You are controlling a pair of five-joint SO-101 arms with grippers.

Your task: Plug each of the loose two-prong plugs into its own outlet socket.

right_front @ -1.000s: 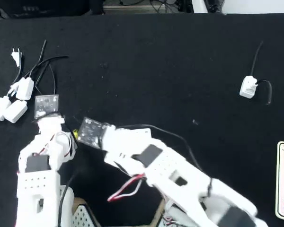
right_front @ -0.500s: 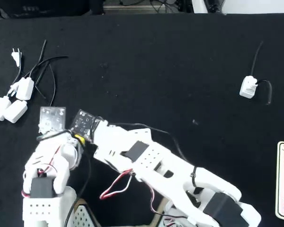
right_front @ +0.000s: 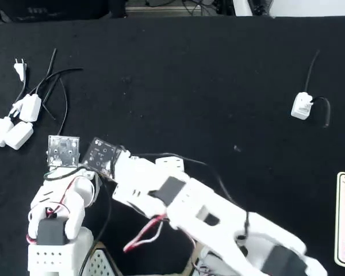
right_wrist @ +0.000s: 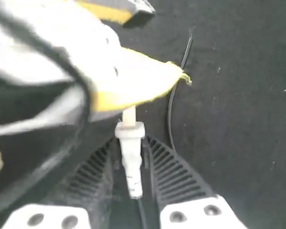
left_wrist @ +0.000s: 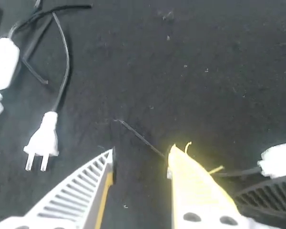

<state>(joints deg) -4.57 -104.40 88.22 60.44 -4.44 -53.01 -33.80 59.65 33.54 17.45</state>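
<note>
1. White plug (right_wrist: 130, 160) is gripped tightly between the jaws of the right gripper (right_wrist: 131, 142).
2. The left gripper (left_wrist: 140, 160) has its jaws wide open and empty, near a loose plug (left_wrist: 42, 142) on the black cloth (left_wrist: 214, 71).

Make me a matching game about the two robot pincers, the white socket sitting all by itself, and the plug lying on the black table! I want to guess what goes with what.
Things
1. left pincer
2. right pincer
3. lone socket
4. loose plug

States
A. shut on a white plug
B. lying on the table, prongs free, nothing holding it
C. open, holding nothing
D. by itself on the right side of the table, with a black cord beside it

Right pairs: 1-C, 2-A, 3-D, 4-B.
</note>
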